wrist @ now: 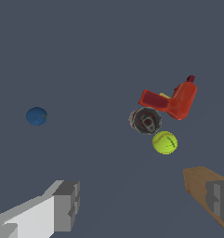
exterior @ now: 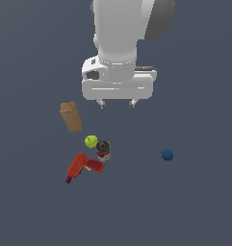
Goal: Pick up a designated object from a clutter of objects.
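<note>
One wooden block (exterior: pixel 71 116), beside raised gripper (exterior: pixel 117 103)

The tool (wrist: pixel 142 207) stood spread wide; one finger (wrist: pixel 219 201) overlapped the wooden block (wrist: pixel 197 183), near the yellow-green ball (wrist: pixel 165 142), can (wrist: pixel 146 120) and drill (wrist: pixel 171 101).
</note>
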Controlling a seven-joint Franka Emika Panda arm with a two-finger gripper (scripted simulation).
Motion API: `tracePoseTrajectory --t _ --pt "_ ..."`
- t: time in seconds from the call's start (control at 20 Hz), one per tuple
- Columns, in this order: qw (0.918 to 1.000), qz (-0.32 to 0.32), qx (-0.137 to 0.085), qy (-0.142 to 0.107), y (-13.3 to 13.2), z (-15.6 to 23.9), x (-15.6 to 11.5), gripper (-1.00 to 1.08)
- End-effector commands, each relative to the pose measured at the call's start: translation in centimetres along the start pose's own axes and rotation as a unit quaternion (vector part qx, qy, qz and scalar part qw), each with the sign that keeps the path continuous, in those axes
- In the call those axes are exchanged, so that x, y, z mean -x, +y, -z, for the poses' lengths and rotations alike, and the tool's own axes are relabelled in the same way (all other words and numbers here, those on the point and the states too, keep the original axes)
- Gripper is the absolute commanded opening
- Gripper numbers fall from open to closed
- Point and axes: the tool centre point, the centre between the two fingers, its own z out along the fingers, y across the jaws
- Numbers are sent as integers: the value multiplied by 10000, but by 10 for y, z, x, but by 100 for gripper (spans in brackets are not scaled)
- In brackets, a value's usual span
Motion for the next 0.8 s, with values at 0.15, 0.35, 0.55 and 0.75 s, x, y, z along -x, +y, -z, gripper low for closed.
tracePoseTrajectory --t 0.15,0.35,0.55,0.75 --pt "10000 49 -9 -15 -3 0 0 100" --pt "9997 216 -41 -64 -15 0 -1 100" --pt "9997 249 -47 -73 -16 0 -2 100" --pt "9997 241 -46 -71 -16 0 -2 100"
